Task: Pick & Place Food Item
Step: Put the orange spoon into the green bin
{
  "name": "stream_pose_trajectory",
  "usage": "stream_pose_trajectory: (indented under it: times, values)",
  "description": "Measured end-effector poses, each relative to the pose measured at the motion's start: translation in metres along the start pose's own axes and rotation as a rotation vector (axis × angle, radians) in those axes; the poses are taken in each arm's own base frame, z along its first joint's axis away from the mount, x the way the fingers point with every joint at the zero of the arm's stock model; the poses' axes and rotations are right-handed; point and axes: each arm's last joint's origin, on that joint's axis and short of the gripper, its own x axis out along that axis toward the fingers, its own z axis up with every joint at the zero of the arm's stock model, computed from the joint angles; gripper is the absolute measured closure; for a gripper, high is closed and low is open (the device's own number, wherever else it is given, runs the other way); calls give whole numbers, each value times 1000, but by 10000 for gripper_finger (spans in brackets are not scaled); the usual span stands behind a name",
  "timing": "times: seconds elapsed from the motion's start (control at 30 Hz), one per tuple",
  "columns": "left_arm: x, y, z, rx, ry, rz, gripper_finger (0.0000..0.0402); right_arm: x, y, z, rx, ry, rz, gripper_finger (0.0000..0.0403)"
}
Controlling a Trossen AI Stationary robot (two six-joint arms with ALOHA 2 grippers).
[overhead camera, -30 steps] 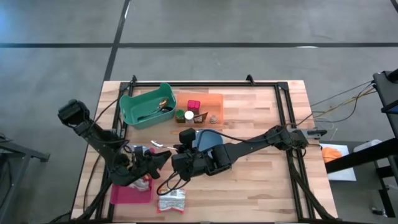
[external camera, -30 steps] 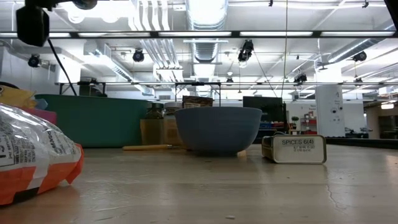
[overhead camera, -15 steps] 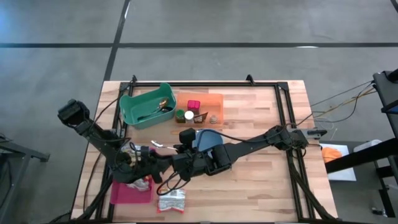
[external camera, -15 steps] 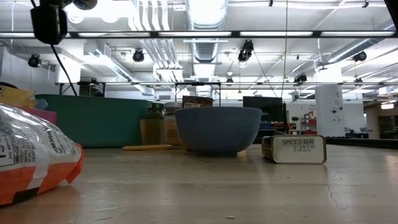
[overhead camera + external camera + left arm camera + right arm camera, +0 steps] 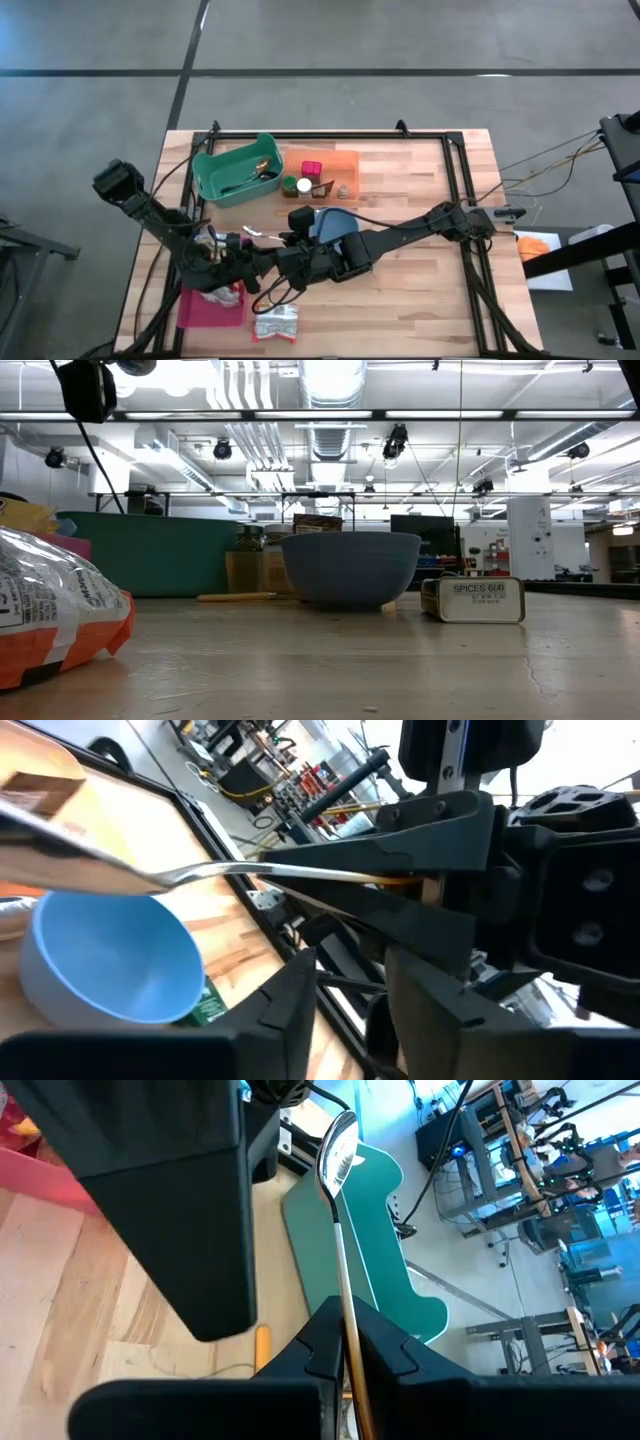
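Note:
A metal spoon (image 5: 340,1190) is held above the table by my right gripper (image 5: 348,1320), which is shut on it near the table's middle left (image 5: 285,250). The spoon's bowl (image 5: 248,231) points toward my left arm. My left gripper (image 5: 350,970) stands close in front of the right one (image 5: 258,262), level. Its fingers are a little apart with nothing between them, and the spoon (image 5: 230,870) crosses just beyond them. A blue bowl (image 5: 330,222) rests on its base beside the right arm. A white and orange snack bag (image 5: 277,322) lies near the front edge. My right gripper pinches the spoon's handle (image 5: 346,1285) between its two fingers. The spoon runs along the fingers and sticks out ahead of them, its bowl end (image 5: 338,1140) free. It is lifted clear of the table and lies about level (image 5: 300,872).
A green bin (image 5: 235,170) and an orange tray (image 5: 335,160) with small jars stand at the back left. A pink tray (image 5: 205,308) holding a packet lies under my left gripper. A dark spice tin (image 5: 472,600) stands by the bowl. The right half of the table is bare wood.
My left gripper has turned a little at the wrist and swung slightly toward the spoon and my right gripper.

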Motion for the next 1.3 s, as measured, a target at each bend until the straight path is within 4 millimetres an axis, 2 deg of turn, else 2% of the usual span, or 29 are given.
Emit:
stream_pose_trajectory:
  times: [0.33,0.53,0.9,1.3]
  values:
    - [1,-1,1,-21,-1,-12,136,-1,1,0,2,-1,1,395]
    - [0,1,5,-35,-131,96,95,-1,1,0,3,-2,2,395]
    - [7,6,10,-10,-205,163,102,-2,1,2,10,-12,1,395]
    - [10,6,12,-19,-212,164,229,-4,6,3,6,-19,6,395]
